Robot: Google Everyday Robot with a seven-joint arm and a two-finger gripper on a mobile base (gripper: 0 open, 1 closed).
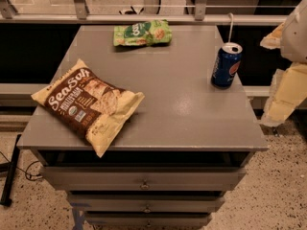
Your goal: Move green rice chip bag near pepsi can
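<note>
Three things sit on the desk (192, 114): the green rice chip bag (142, 33) lies flat at the far edge, well apart from the upright pepsi can (227, 65) at the right, with the brown SeaSalt bag (88, 104) at front left. I judge my hand (287, 87), off the desk's right side beyond the can, should pass above the can, pinch the crinkly bag mid-body and set it just beside the can without tipping it. Only pale, cut-off shapes of my hand show, so I cannot tell how open it is or what it holds.

Cabinet top (182, 104): bags (142, 33) (88, 104), can (227, 66) (claw (286, 92) right)
</note>
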